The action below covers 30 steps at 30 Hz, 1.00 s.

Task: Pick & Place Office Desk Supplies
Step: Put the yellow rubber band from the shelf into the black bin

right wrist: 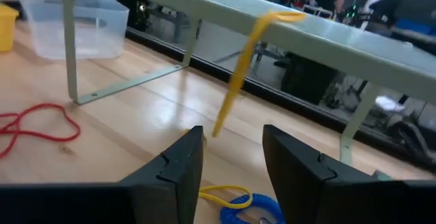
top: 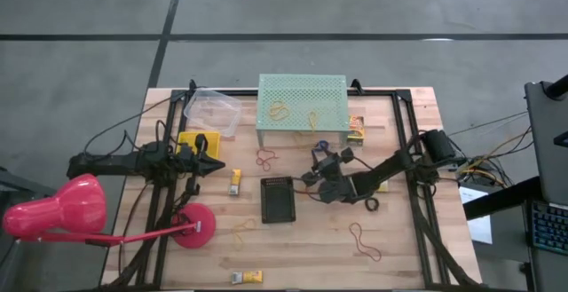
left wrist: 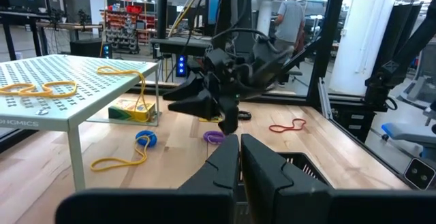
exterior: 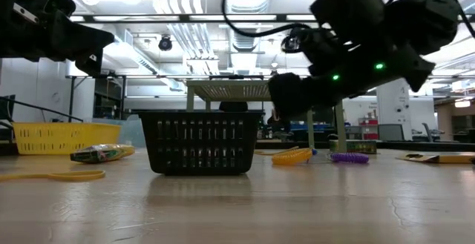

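Right gripper (right wrist: 231, 159) hovers low over the wooden table (top: 399, 248), fingers (right wrist: 178, 161) released and apart, grasping nothing. Just ahead of the fingertips lie a small blue ring roll (right wrist: 246, 207) and a thin yellow rubber band (right wrist: 221, 195), near the mint-green perforated metal stand (top: 302, 101). A red rubber band (right wrist: 34, 125) lies well off to one side. Left gripper (left wrist: 238, 157) waits clenched, empty, above the table near the yellow basket.
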Each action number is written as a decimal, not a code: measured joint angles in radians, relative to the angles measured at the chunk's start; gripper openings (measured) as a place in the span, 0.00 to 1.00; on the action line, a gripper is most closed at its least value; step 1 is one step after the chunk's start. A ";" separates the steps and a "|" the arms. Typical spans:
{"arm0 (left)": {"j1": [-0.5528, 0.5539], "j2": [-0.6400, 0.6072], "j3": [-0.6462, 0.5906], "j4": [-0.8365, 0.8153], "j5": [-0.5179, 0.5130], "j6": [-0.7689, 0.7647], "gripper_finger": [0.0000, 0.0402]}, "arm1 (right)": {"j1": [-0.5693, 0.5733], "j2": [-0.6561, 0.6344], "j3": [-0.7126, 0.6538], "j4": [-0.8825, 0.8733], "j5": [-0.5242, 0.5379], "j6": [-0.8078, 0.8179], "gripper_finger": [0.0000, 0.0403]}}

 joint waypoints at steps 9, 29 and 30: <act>0.000 0.000 0.000 0.000 0.000 0.000 0.06 | -0.011 0.113 0.072 -0.002 0.116 0.009 0.44; 0.000 0.000 0.000 0.000 0.000 0.000 0.06 | 0.027 -0.027 0.007 -0.009 -0.008 -0.101 0.44; 0.000 0.000 0.000 0.000 0.000 0.000 0.06 | 0.025 -0.043 0.003 -0.007 -0.043 -0.117 0.44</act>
